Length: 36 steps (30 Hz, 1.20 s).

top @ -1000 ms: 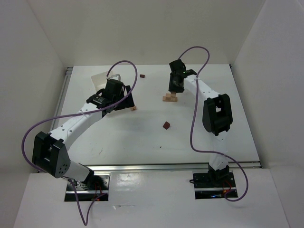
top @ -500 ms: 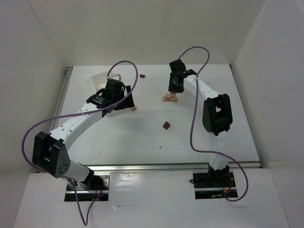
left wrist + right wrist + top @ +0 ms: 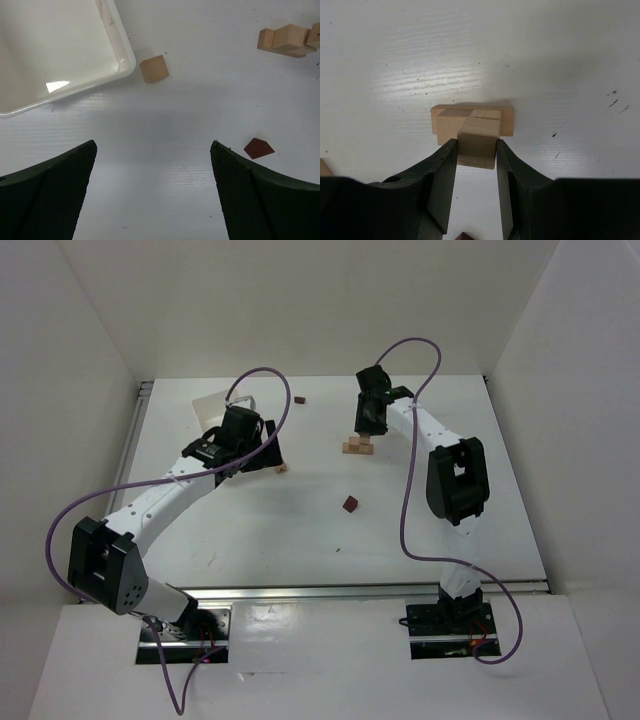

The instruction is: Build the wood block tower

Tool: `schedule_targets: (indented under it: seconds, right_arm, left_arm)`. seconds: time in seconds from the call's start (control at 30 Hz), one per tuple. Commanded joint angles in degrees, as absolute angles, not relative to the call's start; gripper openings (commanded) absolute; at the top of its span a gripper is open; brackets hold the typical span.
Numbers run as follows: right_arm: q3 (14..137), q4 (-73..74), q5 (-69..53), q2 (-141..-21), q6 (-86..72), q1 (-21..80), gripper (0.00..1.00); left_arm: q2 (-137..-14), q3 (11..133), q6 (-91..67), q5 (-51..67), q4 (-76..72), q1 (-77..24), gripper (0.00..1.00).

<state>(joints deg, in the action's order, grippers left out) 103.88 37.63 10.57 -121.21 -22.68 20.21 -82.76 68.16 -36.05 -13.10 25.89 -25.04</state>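
Starting far left on the desk (image 3: 250,530) with a white tray (image 3: 127,55), lying at the back-left corner, nothing visible inside from the left wrist camera. Just off its near corner: a loose tan cube (image 3: 154,68), close to the rim but apart from it, flat on the desk.

On to the left end effector (image 3: 153,145): spread wide, gripping nothing, hanging over bare desk just short of that cube.

Further right, a dark maroon piece (image 3: 301,399) alone near the back edge. Closer in, near the middle, a second maroon piece (image 3: 349,504), roof-shaped, lying loose, well apart from everything else.

Then the tower (image 3: 357,447), right of centre toward the back: so far only a low cluster of light tan pieces, no maroon roof on it. From the right wrist camera, a flat tan base (image 3: 506,120) with pieces side by side.

And last, the right end effector (image 3: 475,145): narrowed down, clamped on a tan block (image 3: 479,132), one finger (image 3: 442,170) pressed to each side. Block held upright over the right-hand piece on the base; resting on it or just above, impossible to tell from here.
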Motion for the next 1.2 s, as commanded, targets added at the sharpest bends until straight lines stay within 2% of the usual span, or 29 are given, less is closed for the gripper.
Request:
schedule_targets:
  seconds: [0.0,0.67,0.77,0.9,1.0,1.17]
  right_arm:
    - [104.3,34.5,12.3,-119.4,-22.6,20.0,0.32]
    - [102.7,34.5,11.5,-121.0,-22.1,20.0,0.35]
    - [102.7,34.5,11.5,-121.0,-22.1,20.0,0.41]
    - [102.7,34.5,11.5,-121.0,-22.1,20.0,0.41]
    - [102.7,34.5,11.0,-121.0,-22.1,20.0,0.48]
    - [102.7,34.5,11.0,-121.0,-22.1,20.0,0.51]
  left_arm:
    - [-83.0,70.4,-35.2,-12.5,24.5,-24.8,1.00]
    - [-82.4,69.9,-35.2,-12.5,24.0,-24.8,1.00]
    - [-82.4,69.9,-35.2,-12.5,24.0,-24.8,1.00]
    - [-82.4,69.9,-35.2,-12.5,24.0,-24.8,1.00]
    - [-82.4,69.9,-35.2,-12.5,24.0,-24.8,1.00]
    - [-82.4,69.9,-35.2,-12.5,24.0,-24.8,1.00]
